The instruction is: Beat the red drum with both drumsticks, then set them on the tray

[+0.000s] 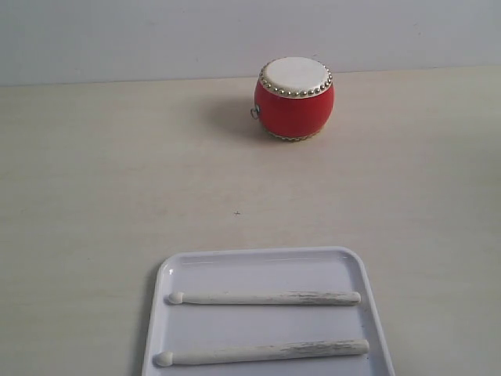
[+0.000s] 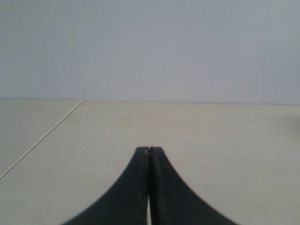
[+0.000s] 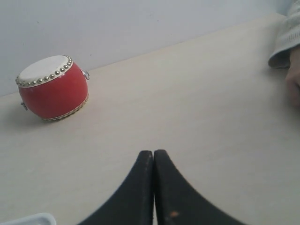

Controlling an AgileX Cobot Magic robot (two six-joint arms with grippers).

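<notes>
The red drum stands upright at the back of the table, its cream head ringed with gold studs; the right wrist view shows the drum too. At the front lies the white tray holding both drumsticks side by side, one farther and one nearer, rounded tips to the left. My left gripper is shut on nothing over bare table. Away from the drum, my right gripper is shut with nothing in it. Neither gripper shows in the exterior view.
A corner of the tray shows in the right wrist view. A person's sleeve and hand rest at the table's edge there. A seam runs across the tabletop in the left wrist view. A pale wall stands behind the table.
</notes>
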